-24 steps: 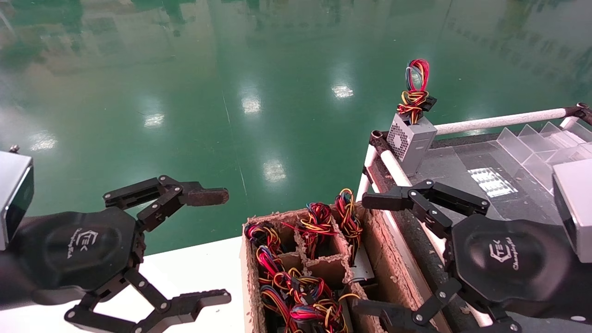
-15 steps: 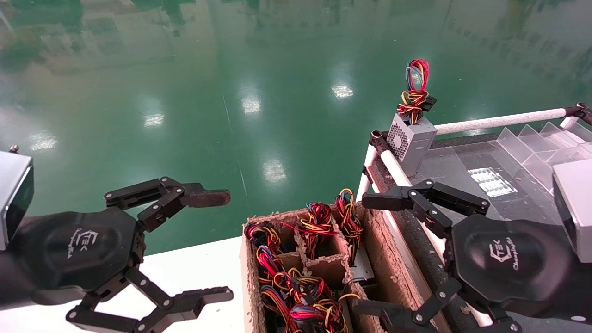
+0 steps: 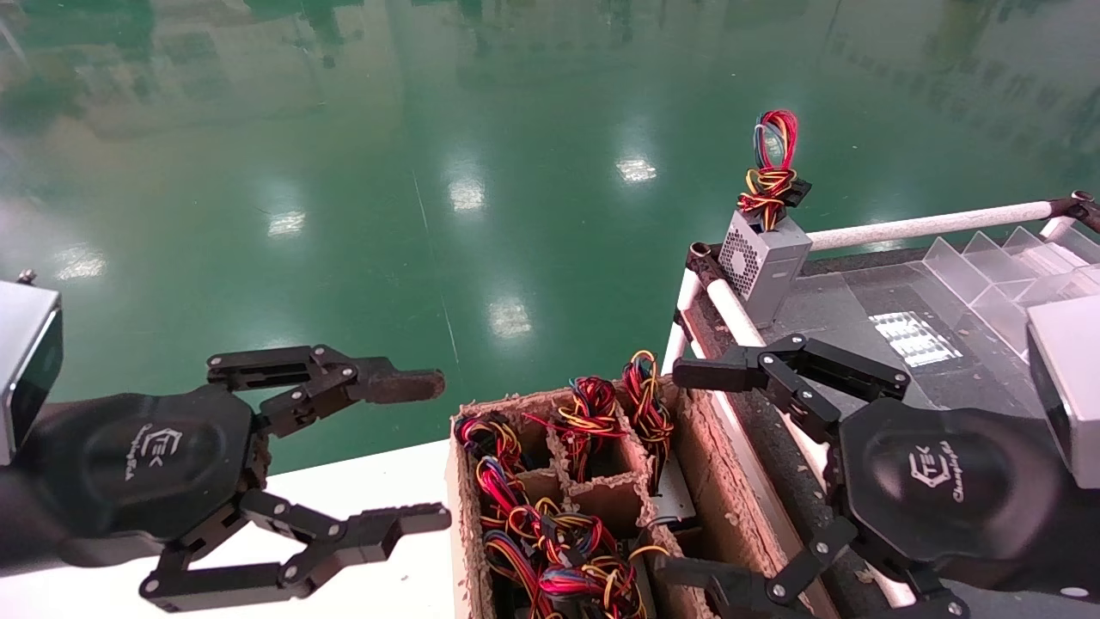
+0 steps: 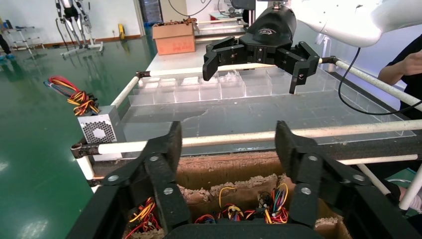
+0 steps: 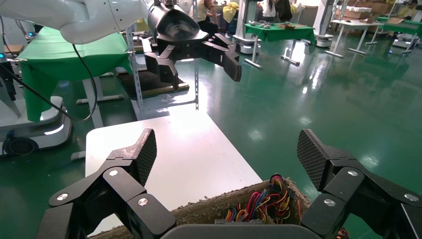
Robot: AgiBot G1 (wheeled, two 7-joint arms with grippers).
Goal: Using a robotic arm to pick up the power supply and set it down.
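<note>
Black linked-bar arms (image 3: 937,481) with silver screws — white palm logos, silver wrist boxes.

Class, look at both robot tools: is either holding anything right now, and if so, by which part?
Nothing is held. The left tool and the right tool are both open and empty, beside the cardboard box of wired units.

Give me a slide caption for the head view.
Two open black grippers, left and right, flank a brown cardboard crate of wire-bundled power supplies.
</note>
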